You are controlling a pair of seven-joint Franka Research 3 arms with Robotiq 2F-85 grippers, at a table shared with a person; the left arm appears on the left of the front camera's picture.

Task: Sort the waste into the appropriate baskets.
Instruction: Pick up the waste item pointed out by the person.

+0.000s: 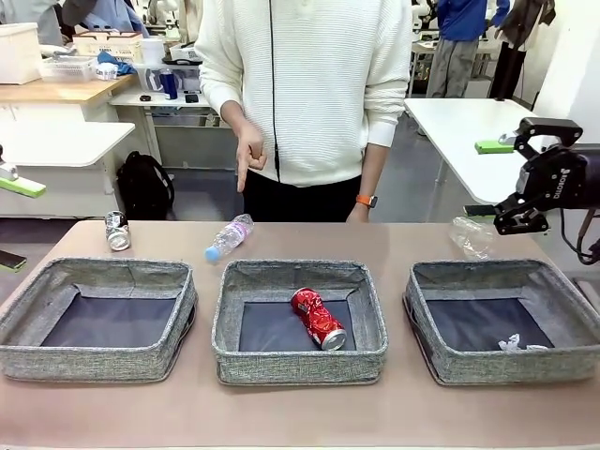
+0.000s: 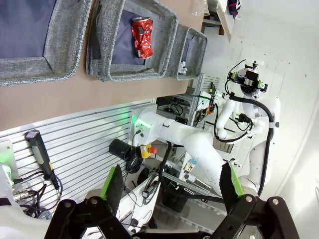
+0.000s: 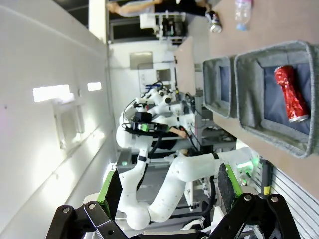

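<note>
Front view centre shows the red drink can [image 1: 318, 318] lying in the middle basket [image 1: 298, 356], so my left pincer [image 2: 172, 180] and right pincer [image 1: 514, 174] gape wide and empty, free for the pink-label bottle [image 1: 229, 236].

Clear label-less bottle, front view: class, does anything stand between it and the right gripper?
Nothing visible does. The clear label-less bottle lies just behind the right basket, and the right gripper, its fingers open, hangs above it with only open air between them.
</note>
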